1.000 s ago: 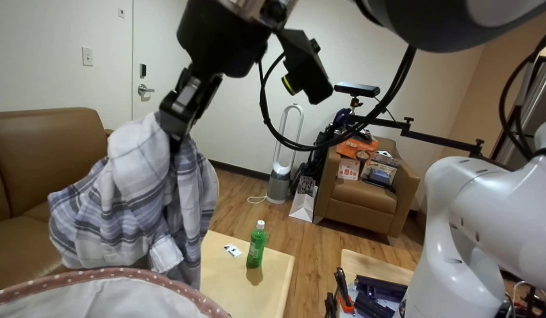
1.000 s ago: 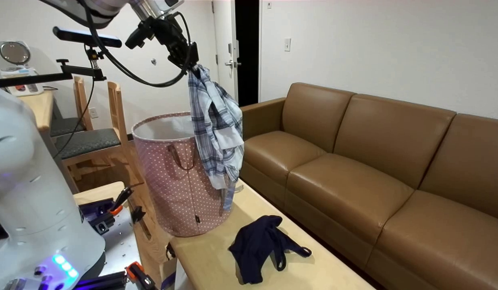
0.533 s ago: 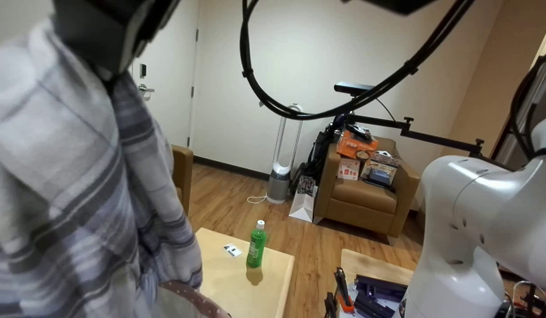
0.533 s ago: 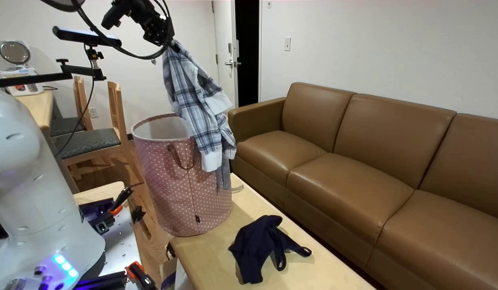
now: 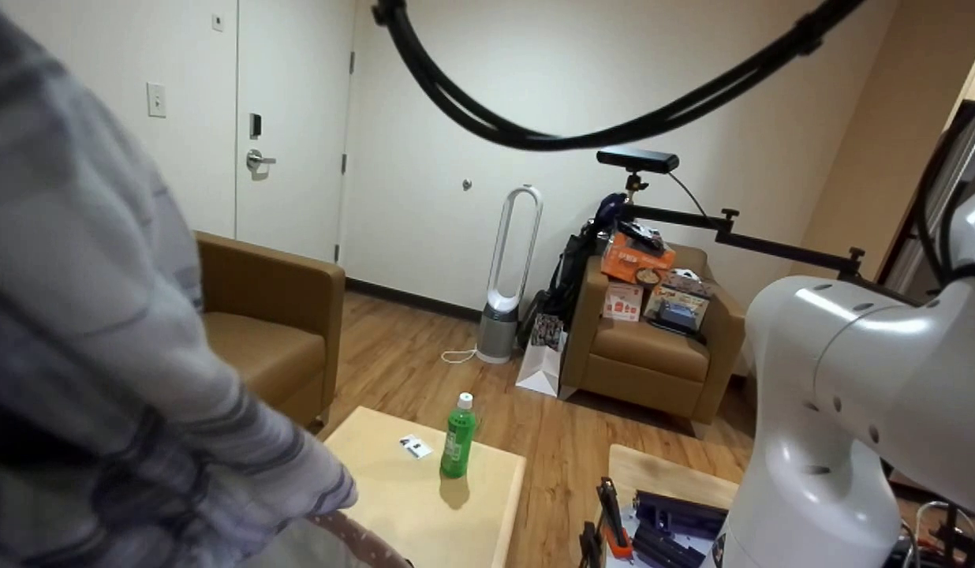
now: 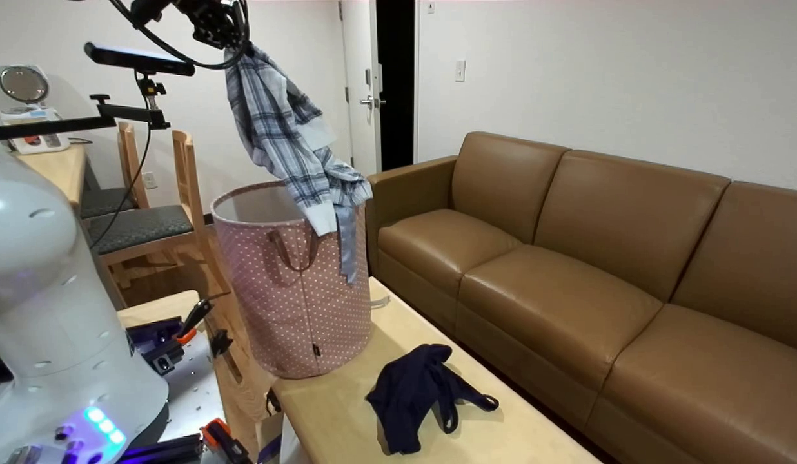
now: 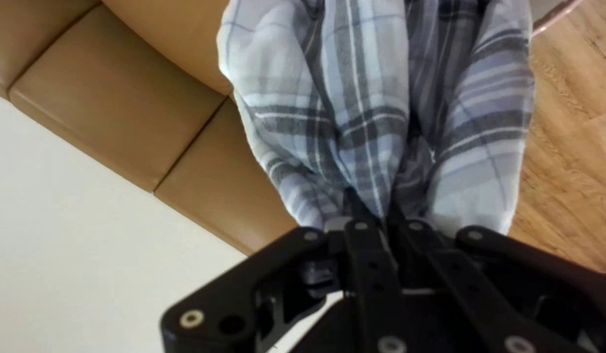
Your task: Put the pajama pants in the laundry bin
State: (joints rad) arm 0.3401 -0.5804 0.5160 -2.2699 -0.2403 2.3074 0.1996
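Observation:
The pajama pants, white and blue plaid, hang from my gripper in both exterior views [image 5: 125,315] [image 6: 276,122] and fill the upper wrist view [image 7: 366,88]. My gripper [image 7: 374,208] is shut on their top end; it also shows high above the bin in an exterior view [image 6: 242,50]. The laundry bin, pink with white dots [image 6: 289,303], stands upright at the end of the table. The pants' lower part drapes in front of the bin's right rim, with a blue strip hanging down outside. Whether the cloth touches the rim, I cannot tell. The bin's rim [image 5: 361,540] shows below the pants.
A navy garment [image 6: 414,393] lies on the wooden table [image 6: 514,438]. A green bottle [image 5: 457,438] and a card [image 5: 415,446] stand and lie on the table past the bin. A brown sofa [image 6: 534,277] runs alongside. A camera on a boom [image 6: 139,59] is left of the gripper.
My gripper has risen and moved left in an exterior view, carrying the pants from beside the bin up and across its right rim. The bin and navy garment have not moved.

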